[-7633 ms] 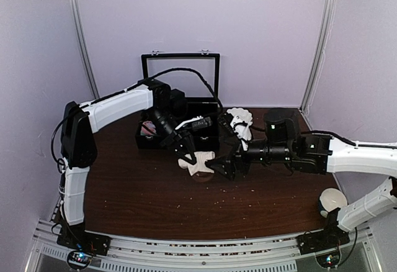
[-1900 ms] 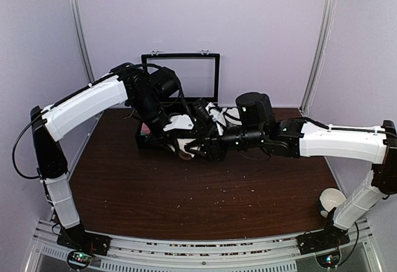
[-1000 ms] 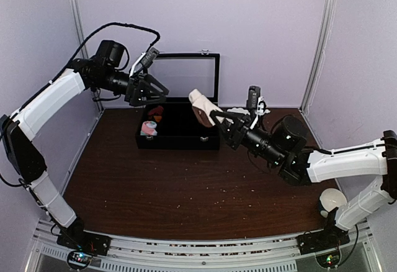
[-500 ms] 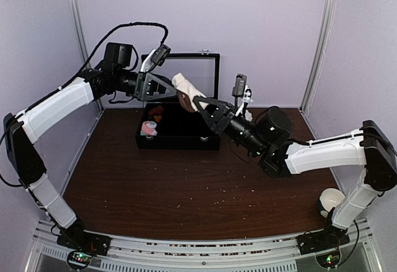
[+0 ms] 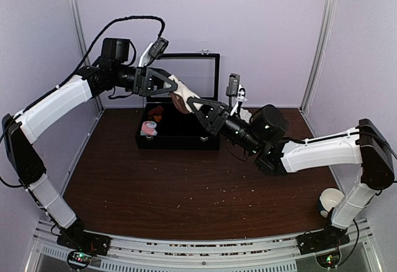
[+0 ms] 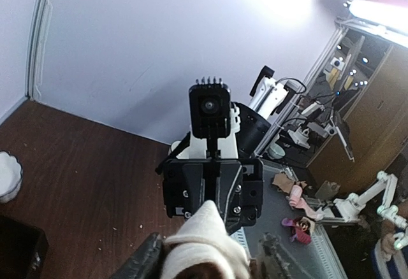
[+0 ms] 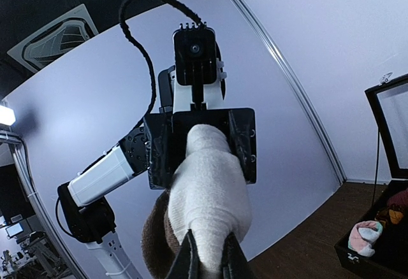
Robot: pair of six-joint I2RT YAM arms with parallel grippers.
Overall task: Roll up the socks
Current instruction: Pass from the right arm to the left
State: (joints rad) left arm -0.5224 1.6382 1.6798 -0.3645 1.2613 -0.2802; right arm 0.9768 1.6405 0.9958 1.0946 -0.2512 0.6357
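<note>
Holding a cream sock roll up in mid-air between both hands, lol

Pinching one end tight with the right hand, fingertips clamped on the cream fabric, brownish bit peeking out at the side. Straddling the other end with the left hand, fingers spread, gap visible beside one finger in the wrist view, so not clamped on it. Hanging well above the open black box at the back of the desk. Pink bundle and dark red one inside the box.
</note>
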